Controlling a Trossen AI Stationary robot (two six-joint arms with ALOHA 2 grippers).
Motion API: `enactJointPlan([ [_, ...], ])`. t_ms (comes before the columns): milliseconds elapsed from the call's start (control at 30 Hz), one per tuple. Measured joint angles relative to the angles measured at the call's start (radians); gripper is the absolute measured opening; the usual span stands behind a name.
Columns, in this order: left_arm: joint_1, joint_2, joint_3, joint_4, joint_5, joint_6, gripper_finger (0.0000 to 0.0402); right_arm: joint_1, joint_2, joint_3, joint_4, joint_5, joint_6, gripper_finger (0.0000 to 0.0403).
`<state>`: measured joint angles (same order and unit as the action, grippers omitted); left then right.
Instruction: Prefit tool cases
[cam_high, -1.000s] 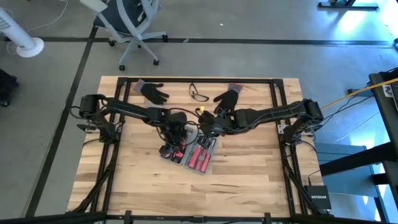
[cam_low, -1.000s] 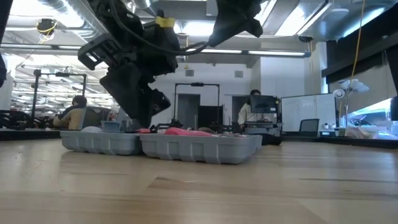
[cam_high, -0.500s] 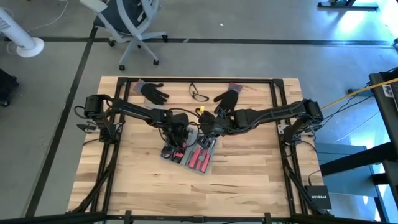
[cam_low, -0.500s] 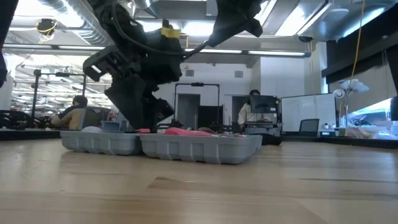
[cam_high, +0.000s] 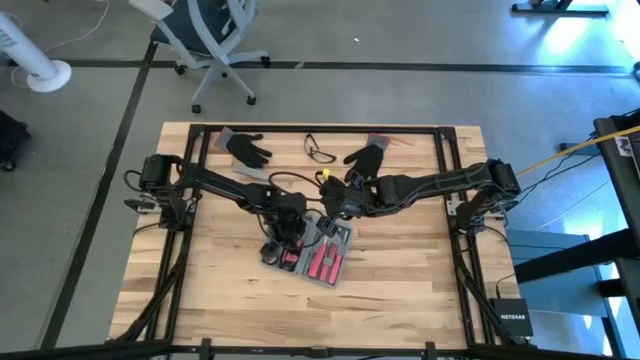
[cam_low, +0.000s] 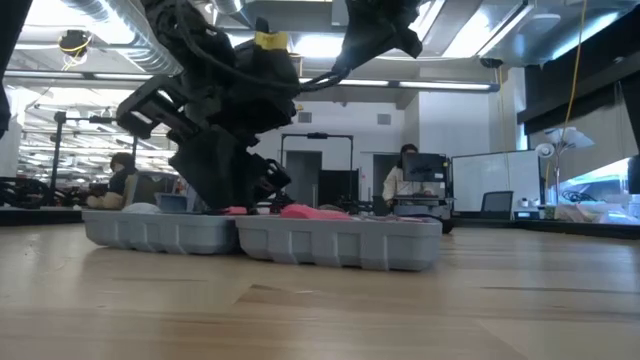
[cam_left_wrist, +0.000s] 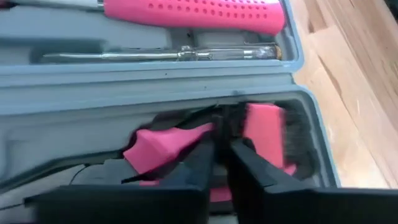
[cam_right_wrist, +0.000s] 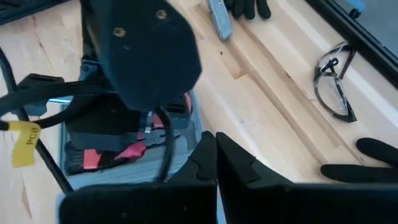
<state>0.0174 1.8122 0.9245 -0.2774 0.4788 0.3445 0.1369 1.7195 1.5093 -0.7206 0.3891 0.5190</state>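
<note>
Both arms are matte black, jointed tubes trailing thin black cables; the left arm (cam_high: 215, 182) carries a yellow tag (cam_low: 268, 39) near its wrist

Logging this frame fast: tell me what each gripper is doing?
Left gripper: fingers nearly together inside the tool case, at a pink tool; grip cannot be told.
Right gripper: shut, empty.

On my wooden counter (cam_high: 400, 290) I see the open tool case (cam_high: 312, 250) mid-surface, two black gloves (cam_high: 245, 148), safety glasses (cam_high: 320, 152) and a slim grey bar (cam_high: 250, 172) toward the far edge.
</note>
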Motion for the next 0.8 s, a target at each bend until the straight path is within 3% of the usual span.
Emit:
enactJointPlan([
  [67,0.002,-0.001,0.0,0.009,-0.007,-0.037,0.0013,0.0,0.0,0.0,0.002,0.005,0.0,0.0],
  [167,0.013,-0.015,-0.003,-0.001,-0.014,-0.082,0.0004,0.0,0.0,0.0,0.007,0.012,0.0,0.0],
  [800,0.045,-0.174,0.003,-0.096,-0.017,-0.132,0.0,0.0,-0.029,0.0,0.01,0.054,-0.03,0.0],
])
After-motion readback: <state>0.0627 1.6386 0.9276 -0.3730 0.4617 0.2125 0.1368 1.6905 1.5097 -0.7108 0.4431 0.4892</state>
